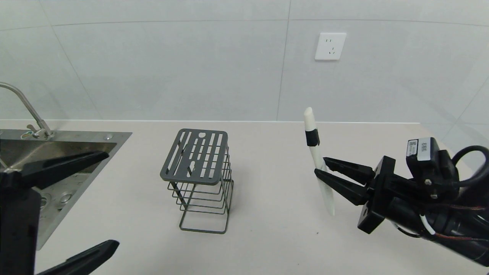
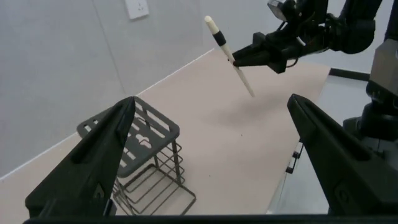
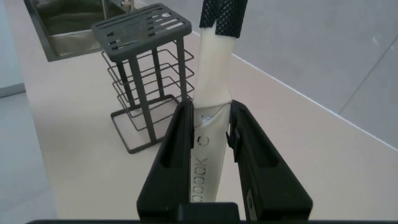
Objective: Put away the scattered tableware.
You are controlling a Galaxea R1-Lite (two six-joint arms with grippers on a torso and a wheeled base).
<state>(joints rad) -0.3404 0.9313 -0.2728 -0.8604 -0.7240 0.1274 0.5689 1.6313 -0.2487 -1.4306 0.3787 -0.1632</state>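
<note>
A white utensil (image 1: 310, 123) with a black band near its top hangs tilted above the counter, right of centre, with my right gripper (image 1: 321, 166) shut on its lower half. The right wrist view has the utensil (image 3: 213, 68) between that gripper's fingers (image 3: 177, 143). A grey wire cutlery rack (image 1: 196, 156) with a slotted top stands upright mid-counter, well left of the utensil. My left gripper (image 1: 111, 198) is open and holds nothing, high at the near left beside the sink. From the left wrist I see the rack (image 2: 146, 134), the utensil (image 2: 217, 34) and my right gripper (image 2: 239, 57).
A steel sink (image 1: 82, 175) with a faucet (image 1: 23, 103) is set into the counter at the far left. The tiled wall behind carries a white outlet (image 1: 330, 46). Bare counter (image 1: 275, 214) lies between the rack and the right arm.
</note>
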